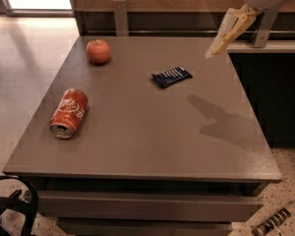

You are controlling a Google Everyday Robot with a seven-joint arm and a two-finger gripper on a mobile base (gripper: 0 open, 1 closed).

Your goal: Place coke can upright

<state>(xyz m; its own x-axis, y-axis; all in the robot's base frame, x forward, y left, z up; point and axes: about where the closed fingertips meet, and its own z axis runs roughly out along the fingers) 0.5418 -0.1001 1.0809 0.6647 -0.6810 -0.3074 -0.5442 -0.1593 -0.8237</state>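
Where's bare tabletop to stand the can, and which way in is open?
Bare: middle and front right of the table, from the can and packet to the front edge. Busier: the back, with apple and packet. The gripper hangs over the back right corner.
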